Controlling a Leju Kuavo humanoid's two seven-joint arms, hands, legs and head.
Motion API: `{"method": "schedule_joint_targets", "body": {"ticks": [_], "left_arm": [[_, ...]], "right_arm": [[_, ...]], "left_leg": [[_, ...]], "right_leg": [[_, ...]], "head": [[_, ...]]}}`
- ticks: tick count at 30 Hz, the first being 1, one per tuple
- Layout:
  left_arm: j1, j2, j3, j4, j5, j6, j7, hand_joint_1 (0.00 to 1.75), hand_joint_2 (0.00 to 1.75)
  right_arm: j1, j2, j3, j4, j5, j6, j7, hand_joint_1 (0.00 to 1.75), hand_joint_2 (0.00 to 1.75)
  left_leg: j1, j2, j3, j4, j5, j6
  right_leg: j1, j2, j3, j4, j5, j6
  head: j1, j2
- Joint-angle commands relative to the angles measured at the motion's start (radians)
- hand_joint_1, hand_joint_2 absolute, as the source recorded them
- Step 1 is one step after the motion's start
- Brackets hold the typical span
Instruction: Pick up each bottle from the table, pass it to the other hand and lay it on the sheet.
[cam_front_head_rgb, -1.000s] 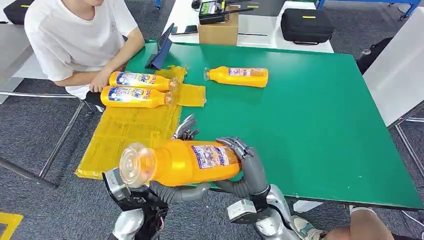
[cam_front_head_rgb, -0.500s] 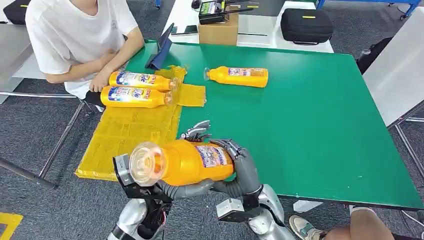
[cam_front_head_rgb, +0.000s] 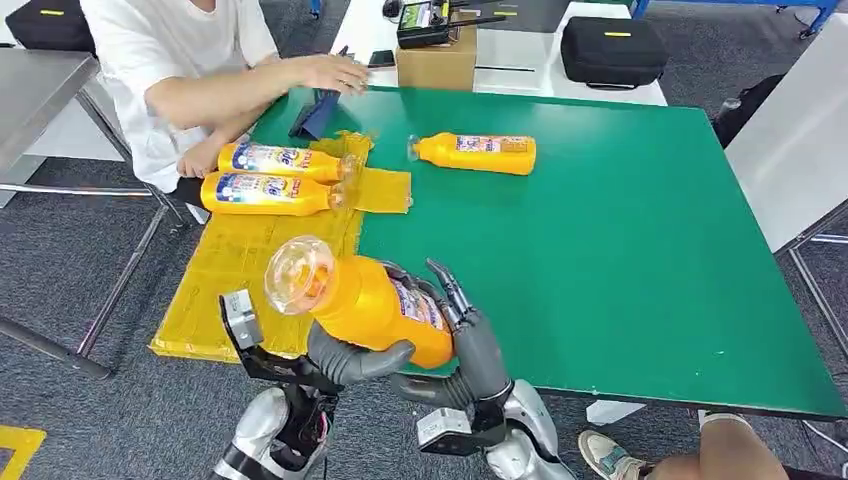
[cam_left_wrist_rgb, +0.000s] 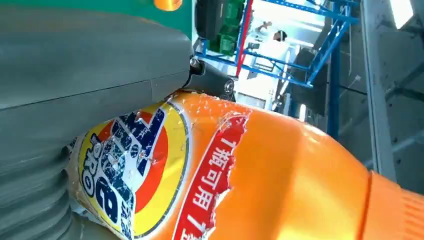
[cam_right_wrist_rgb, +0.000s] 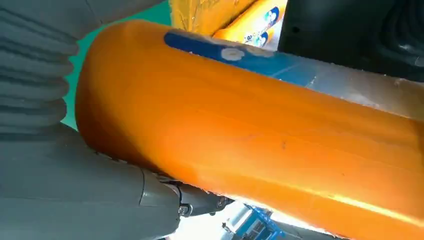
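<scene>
Head view, near edge of the green table (cam_front_head_rgb: 620, 250). The left hand (cam_front_head_rgb: 345, 362) grips the held bottle (cam_front_head_rgb: 365, 300) from below, its thumb wrapped under the orange body. The right hand (cam_front_head_rgb: 462, 330) lies against the bottle's base end with its fingers raised and spread along the label; whether it grips or merely touches cannot be told. The bottle tilts, its clear cap (cam_front_head_rgb: 298, 273) pointing up and away from the right hand, toward the yellow sheet (cam_front_head_rgb: 250, 270) beyond the left hand. Two laid bottles (cam_front_head_rgb: 270, 178) rest side by side on the sheet's far part, well ahead of the left hand. A fourth bottle (cam_front_head_rgb: 475, 152) lies on bare table, well ahead of the right hand. A person (cam_front_head_rgb: 180, 60) in a white shirt sits past the sheet, one arm reaching over the table's far corner.
</scene>
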Motion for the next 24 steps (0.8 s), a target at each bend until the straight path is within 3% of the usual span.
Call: {"method": "schedule_joint_targets", "body": {"ticks": [1, 2, 4, 5, 8, 10, 15, 21, 24], "left_arm": [[-0.055, -0.007, 0.055, 0.045, 0.006, 0.076, 0.004, 1.75, 1.75], [-0.065, -0.006, 0.071, 0.043, 0.006, 0.096, 0.005, 1.75, 1.75], [-0.108, -0.002, 0.087, 0.062, -0.022, 0.157, 0.006, 1.75, 1.75], [-0.131, 0.001, 0.101, 0.075, -0.085, 0.229, -0.014, 1.75, 1.75], [-0.196, 0.046, 0.137, 0.156, -0.431, 0.49, -0.001, 1.75, 1.75], [-0.218, 0.068, 0.179, 0.212, -0.571, 0.549, 0.009, 1.75, 1.75], [-0.244, 0.111, 0.26, 0.283, -0.761, 0.552, -0.007, 1.75, 1.75], [-0.262, 0.143, 0.241, 0.323, -0.931, 0.558, 0.022, 1.75, 1.75], [-0.308, 0.194, 0.194, 0.44, -1.145, 0.525, 0.078, 1.75, 1.75]], "right_arm": [[0.007, 0.0, 0.03, 0.031, -0.003, -0.033, -0.012, 0.0, 0.0], [0.013, 0.0, 0.026, 0.025, -0.003, -0.051, -0.018, 0.0, 0.0], [-0.016, -0.064, 0.154, -0.054, -0.021, -0.272, -0.031, 0.0, 0.0], [0.003, -0.057, 0.134, -0.086, -0.065, -0.251, -0.031, 0.0, 0.0], [0.047, -0.056, 0.089, -0.219, -0.009, -0.257, -0.031, 0.0, 0.0], [0.062, -0.056, 0.052, -0.267, -0.006, -0.238, -0.031, 0.0, 0.0], [0.059, -0.068, -0.016, -0.286, -0.067, -0.208, -0.031, 0.0, 0.0], [0.056, -0.078, -0.012, -0.266, -0.086, -0.214, -0.031, 0.0, 0.0], [0.049, -0.085, -0.002, -0.274, -0.105, -0.2, -0.031, 0.0, 0.0]], "left_leg": [[0.001, -0.001, 0.002, -0.001, 0.0, -0.001], [0.001, 0.0, 0.004, 0.0, -0.001, -0.001], [0.001, 0.0, 0.005, 0.0, -0.002, -0.002], [0.001, -0.001, 0.001, 0.0, 0.0, -0.001], [0.001, -0.001, 0.003, 0.001, -0.001, -0.002], [0.0, -0.001, 0.002, -0.001, 0.0, -0.001], [0.001, 0.002, 0.006, -0.002, -0.001, -0.002], [0.001, 0.0, 0.004, -0.001, 0.0, -0.001], [0.0, 0.0, 0.004, -0.001, 0.0, -0.001]], "right_leg": [[0.001, -0.001, 0.002, -0.001, -0.001, -0.001], [0.001, -0.001, 0.004, -0.001, -0.001, -0.002], [0.002, -0.002, 0.005, 0.0, -0.002, -0.002], [0.001, -0.002, 0.002, 0.0, -0.001, -0.001], [0.002, -0.002, 0.004, 0.001, -0.002, -0.002], [0.0, -0.002, 0.002, 0.0, -0.001, -0.001], [0.001, 0.001, 0.006, -0.001, -0.001, -0.002], [0.001, -0.001, 0.004, -0.001, -0.001, -0.002], [0.0, -0.001, 0.003, -0.001, -0.001, -0.002]], "head": [[0.0, 0.0], [0.0, 0.0], [0.0, 0.0], [0.0, 0.0], [0.0, 0.0], [0.0, 0.0], [0.0, 0.0], [0.0, 0.0], [0.0, 0.0]]}}
